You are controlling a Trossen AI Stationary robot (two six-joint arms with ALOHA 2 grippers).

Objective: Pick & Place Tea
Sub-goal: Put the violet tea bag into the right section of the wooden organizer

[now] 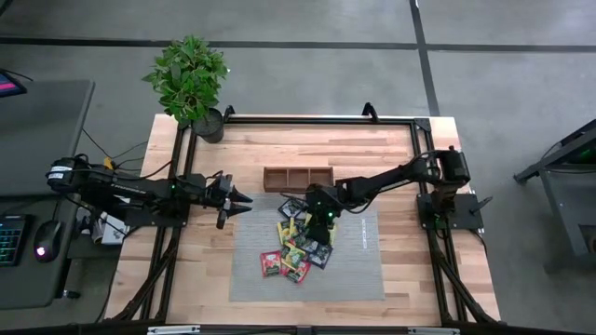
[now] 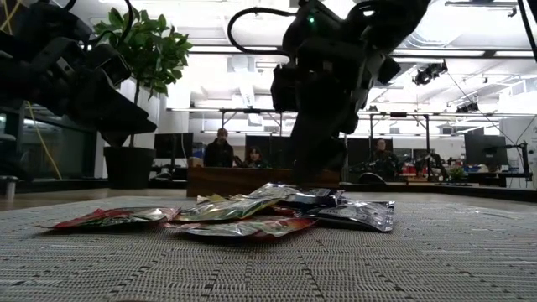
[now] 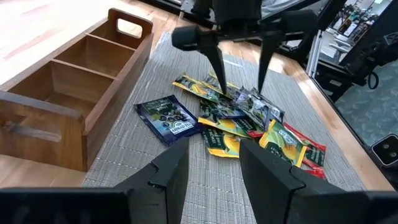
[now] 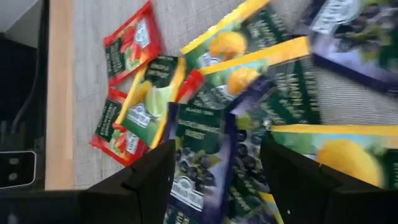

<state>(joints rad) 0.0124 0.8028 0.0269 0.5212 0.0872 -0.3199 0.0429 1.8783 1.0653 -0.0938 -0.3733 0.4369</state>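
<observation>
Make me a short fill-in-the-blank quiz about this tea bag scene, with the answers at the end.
1. The tea sachets lie in a pile on the grey ____.
2. The wooden tray has ____ compartments, all without sachets.
3. The ____ end effector hangs open just above the pile, while the other end effector waits beside the mat.
4. A potted ____ stands at the table's far left corner.

Missing words: mat; three; right; plant

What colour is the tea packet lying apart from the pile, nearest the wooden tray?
Dark blue tea packet, clearest in the left wrist view.
</observation>
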